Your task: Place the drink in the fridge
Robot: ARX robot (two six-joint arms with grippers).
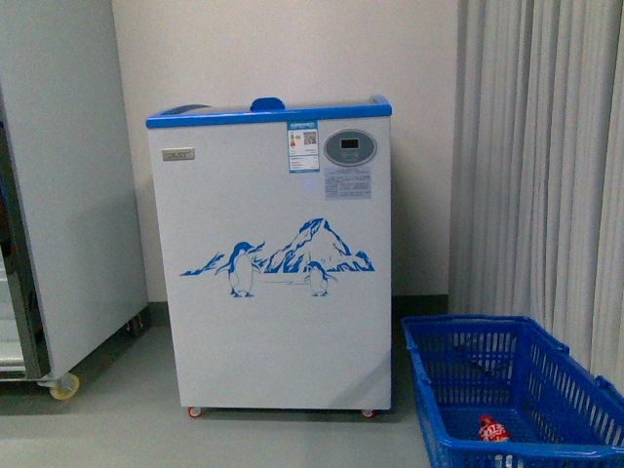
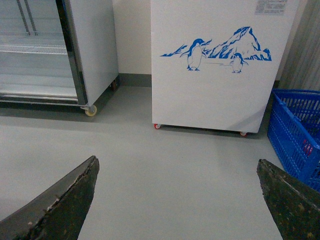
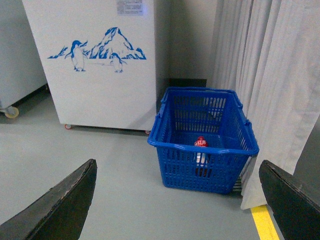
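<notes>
The fridge is a white chest cooler with a blue top rim, penguin-and-mountain graphic and oval grey display, standing against the wall ahead. It also shows in the left wrist view and the right wrist view. The drink, a small bottle with a red cap, lies in a blue basket on the floor to the right of the fridge; it shows in the right wrist view too. My left gripper is open and empty above bare floor. My right gripper is open and empty, short of the basket.
A tall grey cabinet on casters stands at the left, its open shelves visible in the left wrist view. Grey curtains hang at the right behind the basket. A yellow floor line runs near the curtain.
</notes>
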